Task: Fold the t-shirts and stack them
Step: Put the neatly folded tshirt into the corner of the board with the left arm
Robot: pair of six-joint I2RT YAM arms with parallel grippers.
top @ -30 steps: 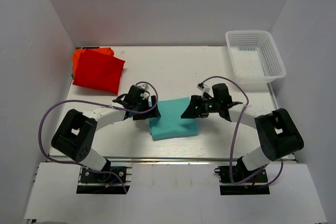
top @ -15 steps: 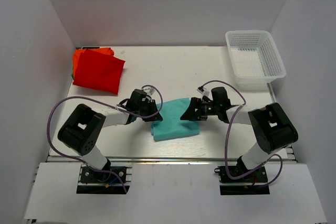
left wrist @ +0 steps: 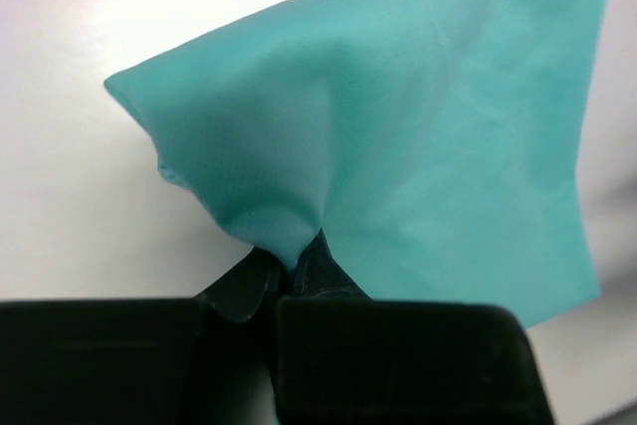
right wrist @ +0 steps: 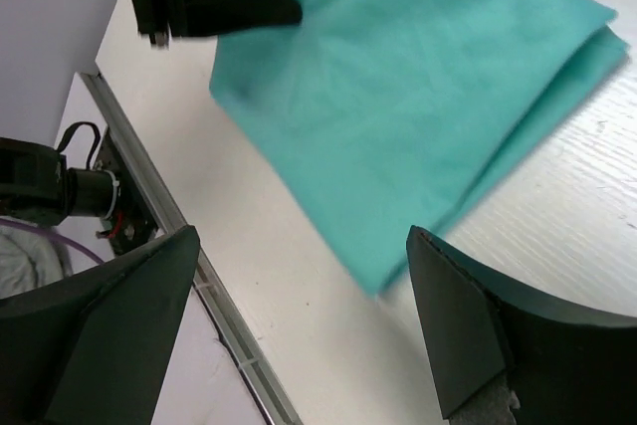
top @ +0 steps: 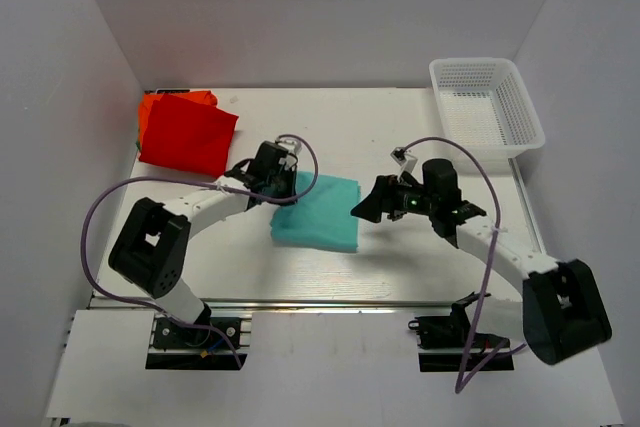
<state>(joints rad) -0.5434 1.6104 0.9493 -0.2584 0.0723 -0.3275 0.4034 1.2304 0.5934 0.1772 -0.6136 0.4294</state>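
At least 3 t-shirts, 1 basket. The red t-shirt point(top: 187, 135) lies at 10 o'clock. The left gripper point(top: 284, 187) pinches the teal t-shirt point(top: 318, 212) by its left edge at table point(top: 380, 137) centre. The right gripper point(top: 367, 204) is spread wide at the teal t-shirt's right edge, holding nothing. The basket point(top: 487, 112) sits at 2 o'clock.

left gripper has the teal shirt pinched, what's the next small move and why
Probably lift the left gripper slightly and carry the teal shirt toward the red shirt at the far left. The teal shirt looks folded, its corner is pinched in the left gripper, the right gripper stands open off its right edge, and the red shirt lies folded apart from it.
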